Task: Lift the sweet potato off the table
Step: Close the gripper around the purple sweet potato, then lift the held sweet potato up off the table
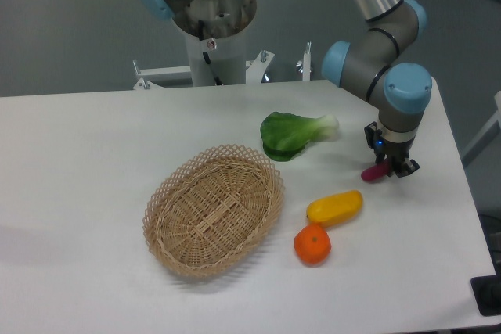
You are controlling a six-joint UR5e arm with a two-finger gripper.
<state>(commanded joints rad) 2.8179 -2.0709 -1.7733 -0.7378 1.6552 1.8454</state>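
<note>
White table [94,193], right side: the arm comes down near-vertical from upper right, wrist pointing straight down. Gripper [389,167] sits over the sweet potato [373,173], fingers apparently closed on its far end, though the view is too small to be sure. Advice: confirm a firm pinch near the middle, then lift straight up slowly.

Behind the far edge of my white table [94,193] I see a plain grey-blue wall [70,29], evenly and softly lit. A white metal bracket frame [168,74] sits just beyond that far edge, and darker floor [485,107] shows past the table's right side.
</note>
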